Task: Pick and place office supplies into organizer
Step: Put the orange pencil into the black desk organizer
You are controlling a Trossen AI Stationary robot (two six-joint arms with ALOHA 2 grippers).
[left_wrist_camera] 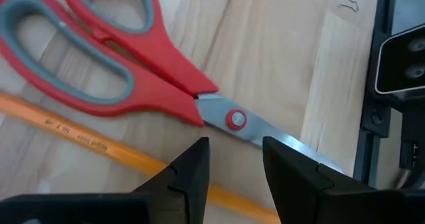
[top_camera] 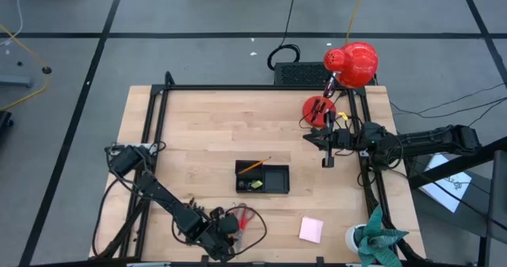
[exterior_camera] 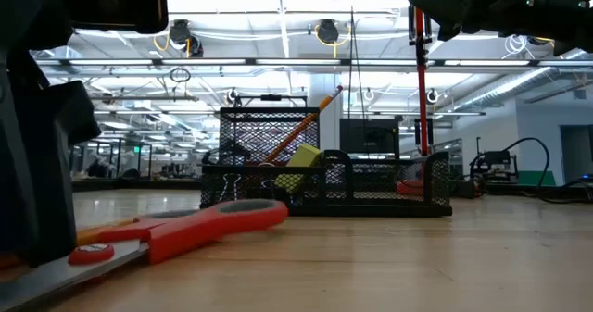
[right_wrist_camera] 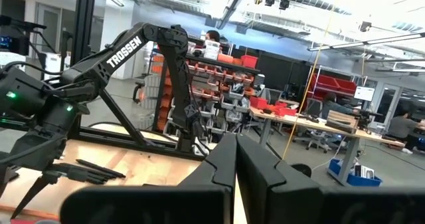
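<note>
Two fingers [left_wrist_camera: 192, 177] open at scissors' blades | pencil [left_wrist_camera: 80, 136] just beneath

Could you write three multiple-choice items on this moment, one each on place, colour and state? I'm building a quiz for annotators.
1. Where are the scissors?
A. In the organizer
B. On the table by the left gripper
C. Under the lamp

2. What colour is the sticky-note pad?
A. Pink
B. Blue
C. Green

3. How are the left gripper's fingers?
A. Shut on the pencil
B. Open over the scissors' blades
C. Shut on nothing

Answers: 1 B, the scissors lie outside the organizer. 2 A, pink square on the table. 3 B, a gap shows between the fingers.
</note>
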